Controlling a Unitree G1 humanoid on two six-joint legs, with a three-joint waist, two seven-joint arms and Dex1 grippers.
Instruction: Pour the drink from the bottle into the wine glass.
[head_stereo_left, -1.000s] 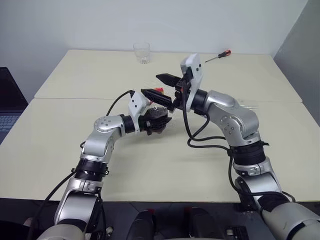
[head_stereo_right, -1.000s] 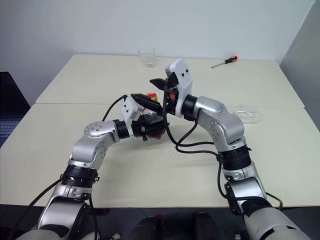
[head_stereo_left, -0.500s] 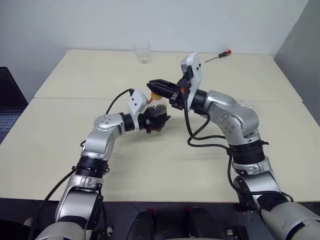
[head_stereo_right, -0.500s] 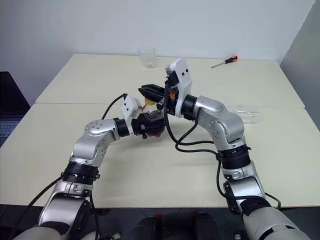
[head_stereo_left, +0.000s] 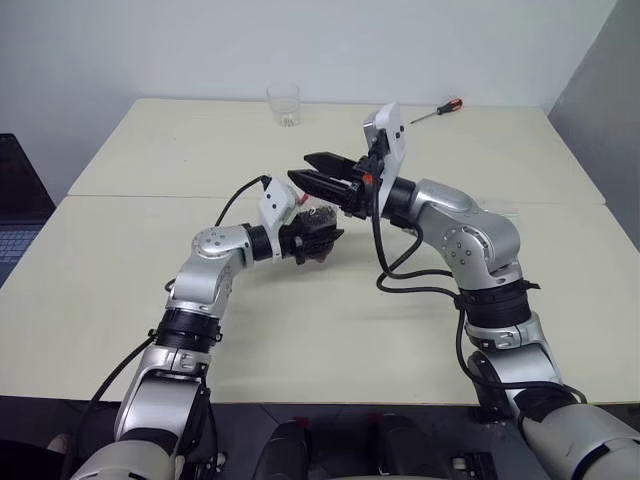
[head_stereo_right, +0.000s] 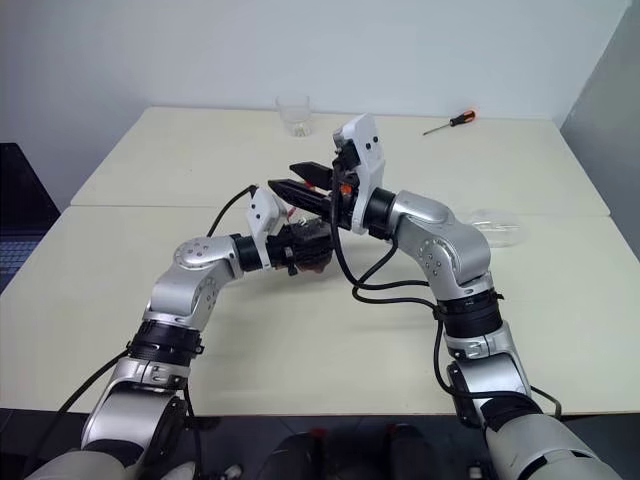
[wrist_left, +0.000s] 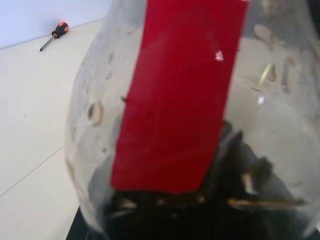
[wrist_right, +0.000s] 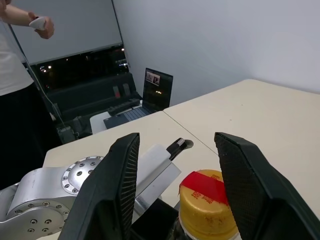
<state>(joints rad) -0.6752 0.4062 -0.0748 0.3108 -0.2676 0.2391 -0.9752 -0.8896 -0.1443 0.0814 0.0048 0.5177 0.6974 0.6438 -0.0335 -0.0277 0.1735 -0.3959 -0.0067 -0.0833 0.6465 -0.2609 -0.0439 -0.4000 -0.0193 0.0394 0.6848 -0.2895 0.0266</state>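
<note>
My left gripper (head_stereo_left: 320, 238) is shut on the bottle (head_stereo_left: 312, 226), holding it upright just above the table's middle. The bottle's round clear body and red label (wrist_left: 175, 100) sit right in front of the left wrist camera. The drink looks dark inside the bottle. My right gripper (head_stereo_left: 302, 167) reaches in from the right, open, with its black fingers (wrist_right: 120, 185) on either side of the yellow cap (wrist_right: 207, 210) and apart from it. A clear shape (head_stereo_right: 495, 228) lying on the table beyond my right forearm looks like the wine glass, but its form is hard to make out.
A short clear tumbler (head_stereo_left: 284, 105) stands at the table's far edge. A red-handled screwdriver (head_stereo_left: 438, 111) lies at the far right. A laptop (head_stereo_left: 15, 215) sits off the table's left side. A person (wrist_right: 15, 45) stands by the table's near left corner.
The right gripper's fingers stood wide open a second ago, closed over the cap half a second ago, and have opened again. The left gripper and the bottle stayed in place.
</note>
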